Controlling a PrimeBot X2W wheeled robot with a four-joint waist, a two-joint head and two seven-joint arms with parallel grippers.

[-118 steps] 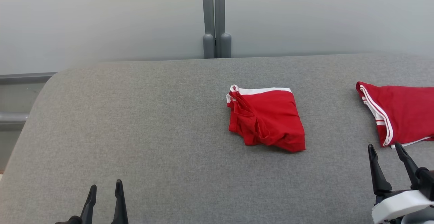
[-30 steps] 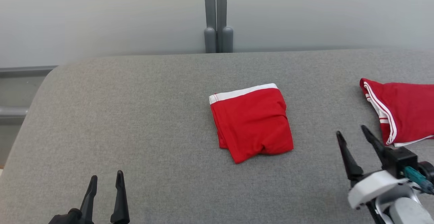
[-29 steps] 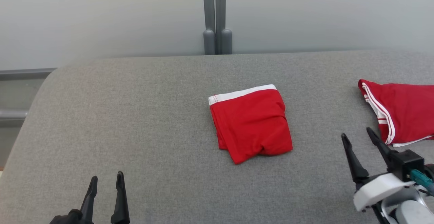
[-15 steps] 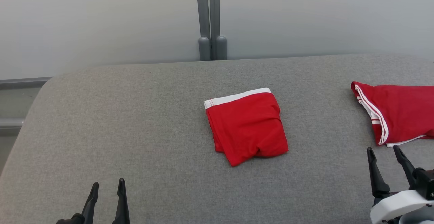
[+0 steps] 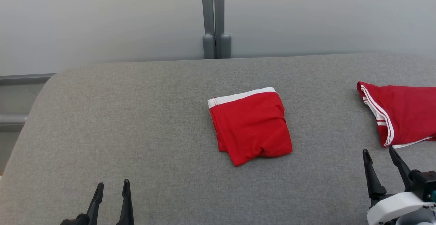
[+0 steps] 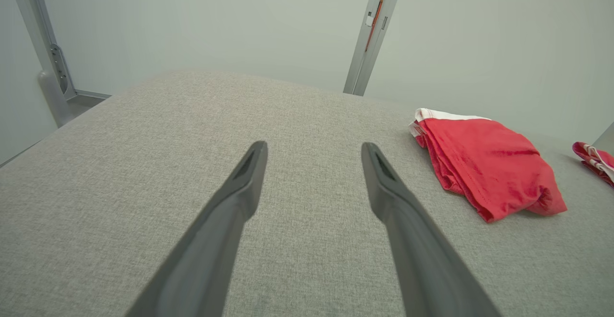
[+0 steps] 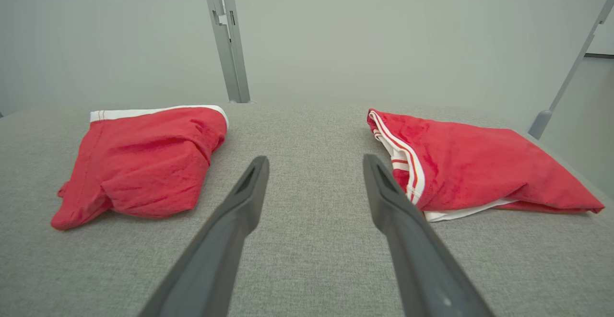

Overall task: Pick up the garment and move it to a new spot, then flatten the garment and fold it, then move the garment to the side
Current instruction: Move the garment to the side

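The worktop (image 5: 136, 133) is the largest thing: a wide slab covered in grey woven cloth with a fine, slightly rough grain. Its far left corner is rounded. Behind it stands a pale grey wall (image 5: 102, 20), smooth, matt and without pattern. A grey post (image 5: 216, 17) made of two narrow bars side by side runs up this wall behind the middle of the worktop. Each bar ends in a rounded foot at the far edge.

The second garment (image 5: 405, 114) lies flat on the right side of the worktop, cut by the edge of the head view. It is soft red knit, with white stripes along its left border and a thin white hem on the near side.

The garment (image 5: 252, 126) lies near the middle of the worktop, well apart from the second garment. It is folded into a thick, almost square packet of red knit with a white elastic band along its far edge. Layers show at its left side, and its near corner is a little bulged and creased.

The right gripper (image 5: 378, 150) is at the near right, its tips just beside the near corner of the second garment. Its fingers (image 7: 237, 211) are dark, smooth and tapering, spread wide and holding nothing.

The left gripper (image 5: 113, 183) is at the near left over bare cloth, well apart from the garment. Its fingers (image 6: 240, 197) are also spread wide, with nothing between them.
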